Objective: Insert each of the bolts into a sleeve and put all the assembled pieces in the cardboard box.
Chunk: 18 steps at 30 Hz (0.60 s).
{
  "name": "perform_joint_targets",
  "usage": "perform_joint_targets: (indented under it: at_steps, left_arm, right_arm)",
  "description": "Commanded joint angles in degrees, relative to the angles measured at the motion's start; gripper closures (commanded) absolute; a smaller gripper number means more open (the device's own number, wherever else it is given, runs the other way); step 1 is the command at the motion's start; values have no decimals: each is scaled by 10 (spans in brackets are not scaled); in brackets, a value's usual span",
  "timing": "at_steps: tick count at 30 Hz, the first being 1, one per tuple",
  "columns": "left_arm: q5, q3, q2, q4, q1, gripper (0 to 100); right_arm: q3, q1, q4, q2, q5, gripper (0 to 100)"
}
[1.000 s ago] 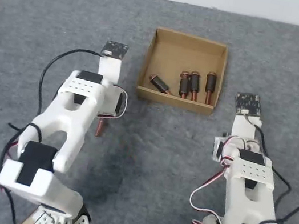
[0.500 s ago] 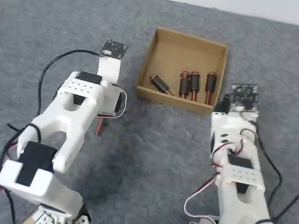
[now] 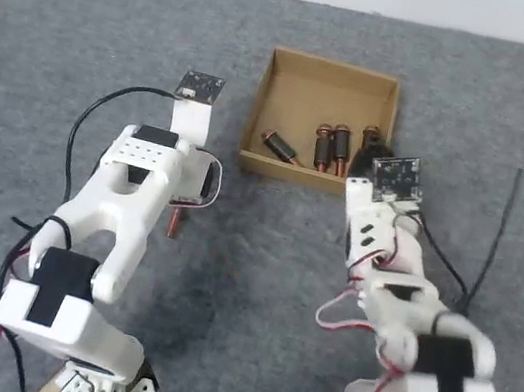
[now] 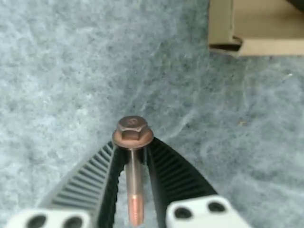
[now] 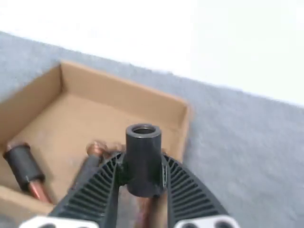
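Grey carpet (image 3: 271, 259), cardboard box (image 3: 292, 171) holding four sleeved bolts (image 3: 323, 148), left pincer (image 4: 133, 146) clamping bolt (image 4: 133, 133), right pincer (image 5: 142, 160) clamping sleeve (image 5: 143, 149)

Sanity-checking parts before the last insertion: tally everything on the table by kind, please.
assembled pieces, lying in the box: 4
bolt, bare, gripped in the left tool: 1
sleeve, empty, gripped in the right tool: 1
cardboard box: 1
Total: 7
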Motion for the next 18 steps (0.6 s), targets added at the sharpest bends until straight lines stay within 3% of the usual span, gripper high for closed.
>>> perform_joint_targets:
  at_steps: [1, 7, 18]
  left_arm:
    - [-7, -7, -19, -16, 1, 988]
    - [-7, -4, -19, -24, 1, 988]
    - [-7, -4, -19, -25, 10, 988]
  right_arm:
    - [-57, -27, -111, 57, 2, 991]
    - [-80, -87, -242, 149, -32, 992]
    - [19, -169, -308, 145, -128, 992]
